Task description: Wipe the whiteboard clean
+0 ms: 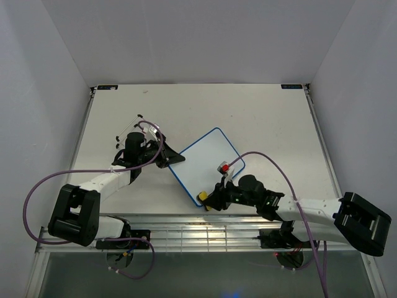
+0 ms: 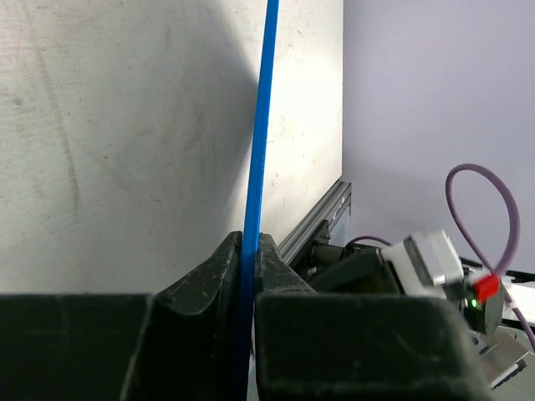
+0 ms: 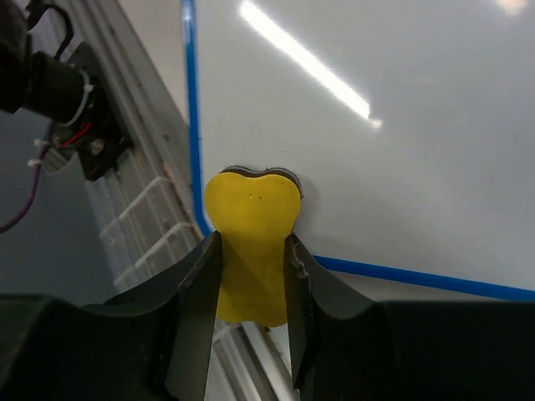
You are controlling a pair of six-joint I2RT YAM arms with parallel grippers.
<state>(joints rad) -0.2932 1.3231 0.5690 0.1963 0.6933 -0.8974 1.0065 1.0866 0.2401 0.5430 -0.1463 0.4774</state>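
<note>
Glossy white blue-framed whiteboard (image 1: pixel 208 164) mid-table; left gripper (image 2: pixel 249 276) clamps its 9 o'clock edge, right gripper (image 3: pixel 252 251) pinches yellow foam eraser (image 3: pixel 251 209) at 6 o'clock corner; hard stroke may slip that thin grip.

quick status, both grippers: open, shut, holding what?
left gripper: shut on the whiteboard, clamping its blue edge.
right gripper: shut on the yellow eraser, near the board's corner.

The whiteboard (image 3: pixel 401 167) is gleaming glossy and smooth inside a blue plastic-looking frame (image 3: pixel 191 125). On it, the yellow eraser (image 3: pixel 251 251) is looking matt between matt black fingers (image 3: pixel 194 313); the bench (image 2: pixel 100 125) beneath is looking dull, scuffed.
</note>
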